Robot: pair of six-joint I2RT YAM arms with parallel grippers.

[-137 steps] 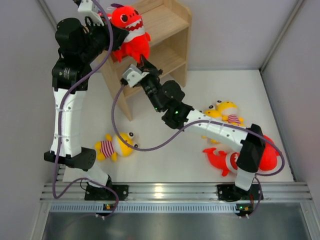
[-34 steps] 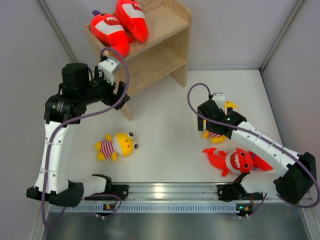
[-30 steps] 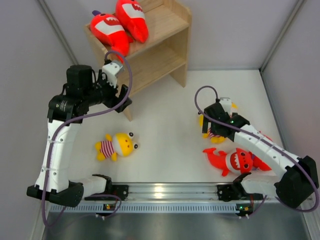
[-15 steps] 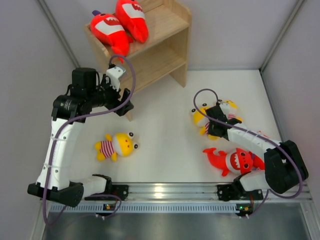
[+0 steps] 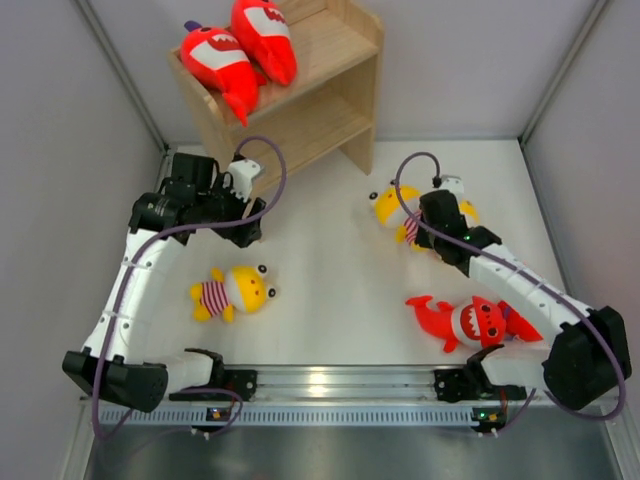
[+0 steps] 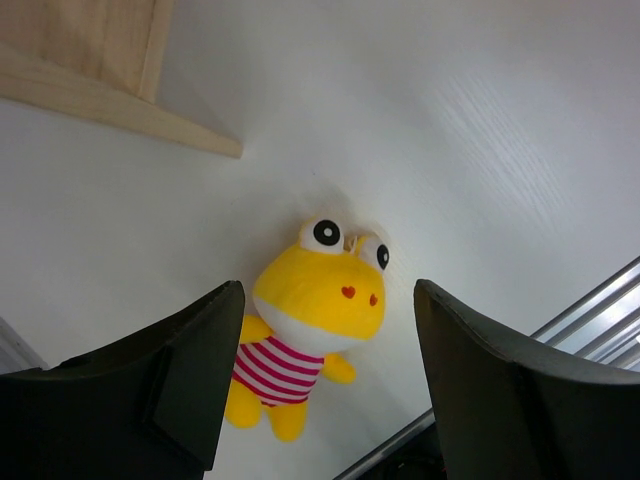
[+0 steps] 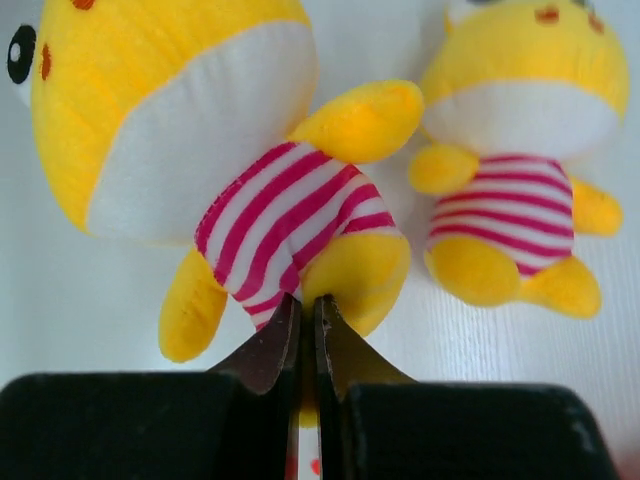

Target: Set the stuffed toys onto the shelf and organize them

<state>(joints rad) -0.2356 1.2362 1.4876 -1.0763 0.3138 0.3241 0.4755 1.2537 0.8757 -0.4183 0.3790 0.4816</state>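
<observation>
Since half a second ago, the left arm is reaching lower and nearer over the tabletop, and the right tool is now pinching where it was open, with its plush sitting farther from the arm bases than before. Left tool is standing released, fingers spread wide with nothing between them, hanging above the tabletop just beside the shelf's near left foot. Left yellow plush is lying on the tabletop nearer the bases, face up, framed between the spread fingers in the left wrist view and not touching them. Shelf is standing at the far left-centre, carrying two red sharks side by side on its top board, touching each other. Right tool is clenched on the middle yellow plush, jaws closing on the hem of the striped shirt between its legs; whether this plush is clear of the tabletop I cannot tell. Right yellow plush is lying just beside it, largely covered by the right arm in the top view. Third red shark is lying on the tabletop near the right arm's base, well apart from the shelf.
</observation>
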